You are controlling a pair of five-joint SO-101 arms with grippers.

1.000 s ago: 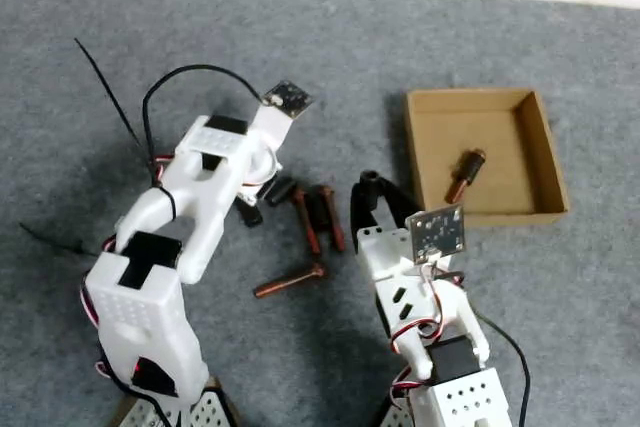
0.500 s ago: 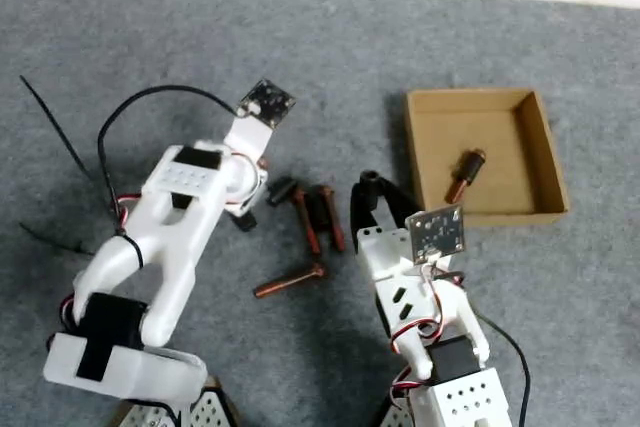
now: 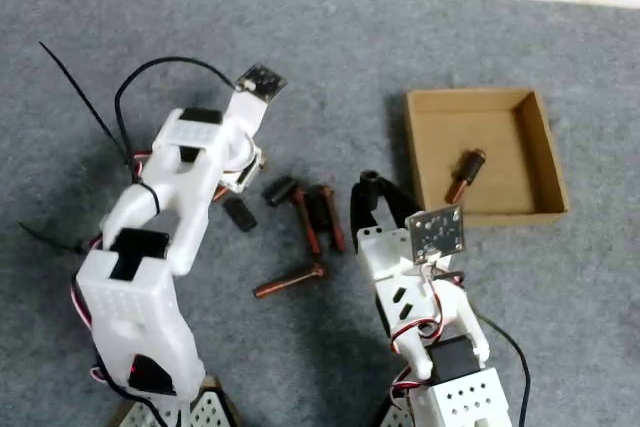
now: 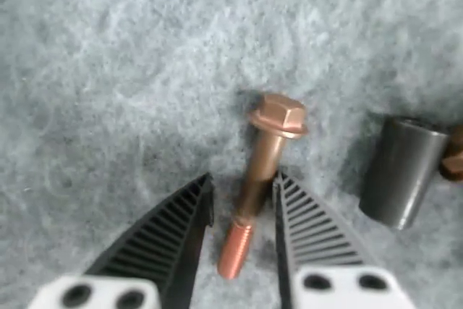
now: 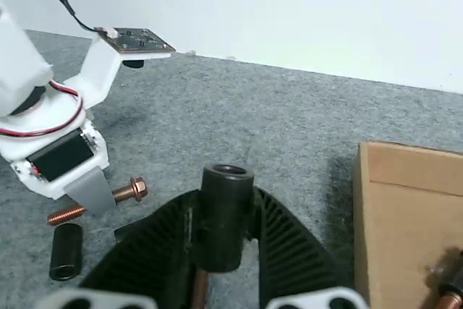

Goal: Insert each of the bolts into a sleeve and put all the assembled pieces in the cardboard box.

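The left gripper (image 4: 242, 179) has its jaws apart, straddling the shank of a copper hex bolt (image 4: 266, 151) that lies on the grey carpet (image 4: 108, 70), with a loose sleeve (image 4: 400, 171) lying just beside it. The right gripper (image 5: 224, 200) is clamped on an upright black sleeve (image 5: 226, 215) near the cardboard box (image 3: 548, 157), in which one bolt-and-sleeve assembly (image 3: 465, 175) lies

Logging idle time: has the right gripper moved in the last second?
No. The right gripper stays left of the cardboard box, same gap, shut on a sleeve.
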